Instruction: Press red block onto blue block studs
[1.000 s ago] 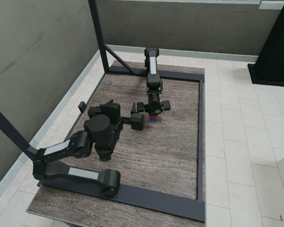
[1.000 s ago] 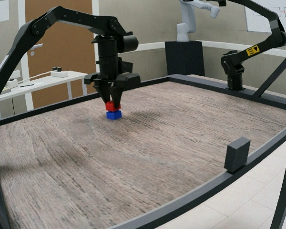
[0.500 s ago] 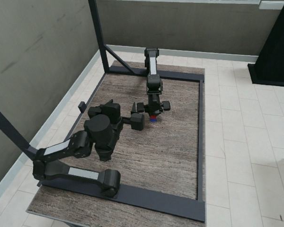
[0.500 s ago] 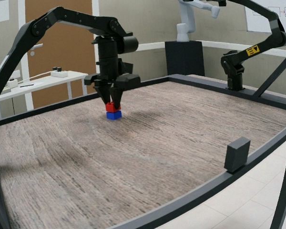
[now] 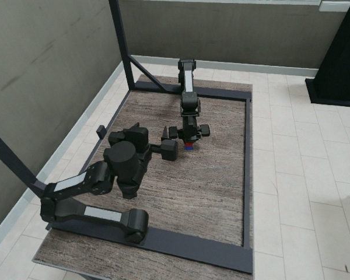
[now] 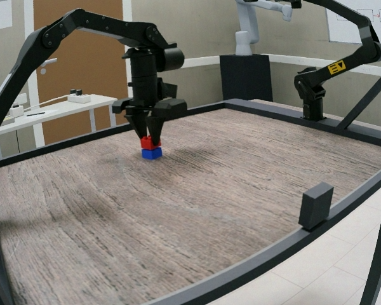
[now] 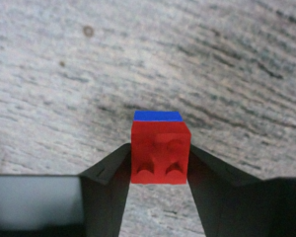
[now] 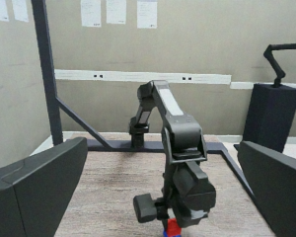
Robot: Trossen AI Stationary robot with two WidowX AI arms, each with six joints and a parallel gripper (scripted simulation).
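My left gripper (image 6: 150, 141) (image 7: 158, 150) is shut on the red block (image 5: 188, 144) (image 6: 146, 143) (image 7: 160, 163) (image 8: 174, 227) and points straight down. The red block's studs face up between the fingers. The blue block (image 5: 188, 148) (image 6: 151, 153) (image 7: 158, 116) stands on the table directly beneath it. In the exterior view a thin seam shows between the blocks, and the red block looks shifted very slightly left. I cannot tell whether it sits on the studs or partly over them. My right gripper (image 5: 150, 129) is open and empty, raised above the table.
The right arm's open fingers are near the left gripper's side in the top view. The wooden table (image 5: 211, 192) (image 6: 171, 210) has a dark frame (image 5: 247, 181) around it. A small grey box (image 6: 316, 204) is fixed on the frame's edge.
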